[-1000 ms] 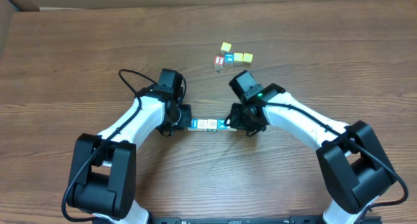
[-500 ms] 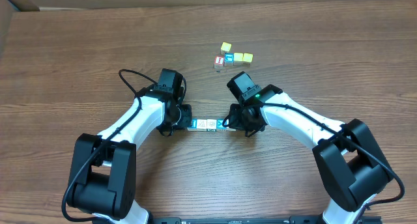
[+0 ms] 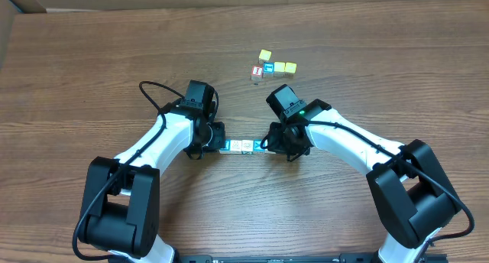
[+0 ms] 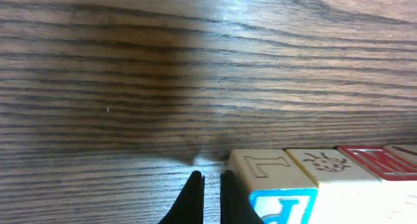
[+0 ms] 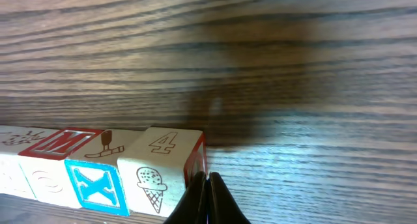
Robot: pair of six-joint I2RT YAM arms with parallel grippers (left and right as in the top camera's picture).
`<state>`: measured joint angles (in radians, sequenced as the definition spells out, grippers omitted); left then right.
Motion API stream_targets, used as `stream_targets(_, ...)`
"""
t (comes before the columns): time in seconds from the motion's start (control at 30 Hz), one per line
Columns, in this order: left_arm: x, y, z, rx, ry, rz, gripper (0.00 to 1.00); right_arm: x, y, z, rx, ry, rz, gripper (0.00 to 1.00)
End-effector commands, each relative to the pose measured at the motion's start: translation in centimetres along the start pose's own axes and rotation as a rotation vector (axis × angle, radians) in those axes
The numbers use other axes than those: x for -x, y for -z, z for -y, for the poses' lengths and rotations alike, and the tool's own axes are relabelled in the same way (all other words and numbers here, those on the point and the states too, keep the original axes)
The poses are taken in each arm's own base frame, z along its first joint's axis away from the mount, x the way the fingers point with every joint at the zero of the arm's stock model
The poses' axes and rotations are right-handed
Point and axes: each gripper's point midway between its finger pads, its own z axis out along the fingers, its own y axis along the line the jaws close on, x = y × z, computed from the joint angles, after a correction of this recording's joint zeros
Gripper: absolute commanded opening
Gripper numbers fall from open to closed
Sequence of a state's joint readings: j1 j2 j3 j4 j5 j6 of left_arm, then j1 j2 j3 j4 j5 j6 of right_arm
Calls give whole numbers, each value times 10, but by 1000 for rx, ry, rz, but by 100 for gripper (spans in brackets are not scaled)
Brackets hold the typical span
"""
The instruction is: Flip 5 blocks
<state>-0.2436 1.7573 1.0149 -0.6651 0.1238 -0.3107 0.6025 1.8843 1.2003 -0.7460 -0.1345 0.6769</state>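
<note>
A short row of several small wooden blocks point(image 3: 243, 146) lies on the table between my two grippers. My left gripper point(image 3: 219, 146) is shut and holds nothing. Its tips point(image 4: 210, 198) rest beside the end block printed with L and P point(image 4: 264, 168), and one finger point(image 4: 229, 199) touches it. A ladybug block point(image 4: 322, 164) and a red-letter block point(image 4: 371, 160) follow in the row. My right gripper point(image 3: 267, 146) is also shut with nothing in it, and its tips point(image 5: 208, 201) press the red side of the other end block, marked with a 4 and an ice cream point(image 5: 159, 165). Next to that sits a blue X block point(image 5: 98, 182).
A loose cluster of cubes sits further back: a yellow one point(image 3: 264, 55), a red-topped one point(image 3: 257, 71), a blue one point(image 3: 268, 67) and two more yellow ones point(image 3: 285, 67). Bare wood-grain table point(image 3: 92, 64) surrounds the arms.
My right gripper has edged slightly left against the end of the row. The left gripper and the blocks have hardly moved.
</note>
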Motion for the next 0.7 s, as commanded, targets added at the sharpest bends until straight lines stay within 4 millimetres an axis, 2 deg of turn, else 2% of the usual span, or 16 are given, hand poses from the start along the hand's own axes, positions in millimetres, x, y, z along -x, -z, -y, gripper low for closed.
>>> stream_targets(0.0, -2, 0, 10, -46, -25, -13, 4, -3, -4, -3, 17, -4, -17, 4)
stream_targets(0.4, 4, 0, 11, -49, -28, 14, 4, -1, -4, -4, 24, -2, -10, 4)
stream_targets(0.67, 11, 0, 13, -58, -33, 43, 4, -9, -3, -12, 66, -39, -55, 4)
